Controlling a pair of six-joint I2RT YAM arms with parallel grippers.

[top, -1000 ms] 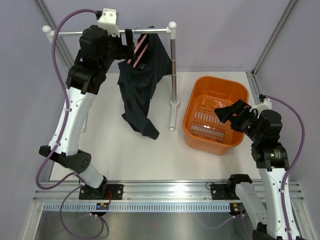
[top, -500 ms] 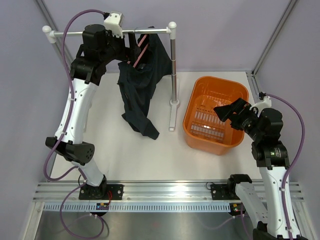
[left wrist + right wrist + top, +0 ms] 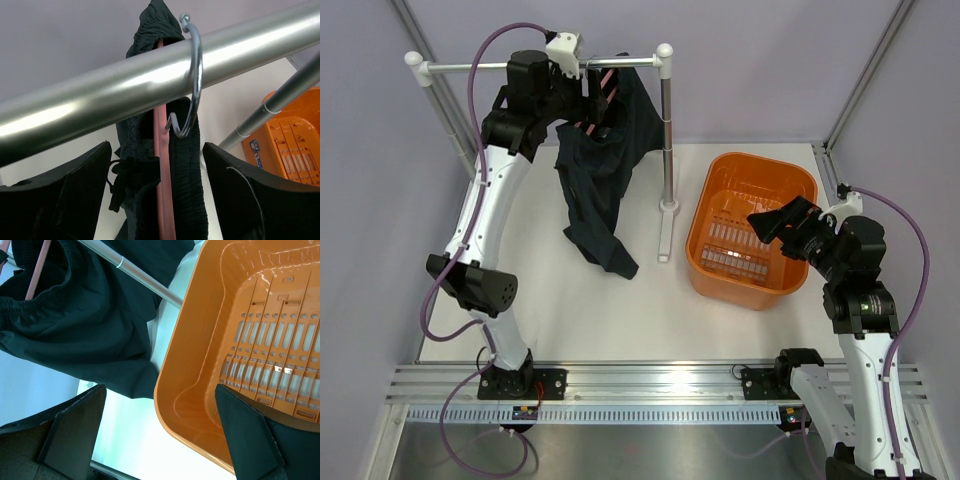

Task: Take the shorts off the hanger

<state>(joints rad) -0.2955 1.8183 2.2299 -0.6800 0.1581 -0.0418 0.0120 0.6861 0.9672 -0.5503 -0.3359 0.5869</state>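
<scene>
At the grey rail (image 3: 500, 67), the pink hanger (image 3: 161, 165) hangs by its metal hook (image 3: 192, 85), with the dark shorts (image 3: 600, 170) draped on it and trailing down below. Left end effector (image 3: 156, 150): fingers apart, one on either side of the hanger. Right end effector (image 3: 767, 225): fingers apart, over the orange basket (image 3: 800, 185).

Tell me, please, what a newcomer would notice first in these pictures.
The dark shorts draped on a pink hanger, hooked over the grey rail at the back left, draw the eye first. The left gripper hangs open just below that rail, fingers either side of the hanger. The orange basket sits right, the open right gripper above it.
</scene>
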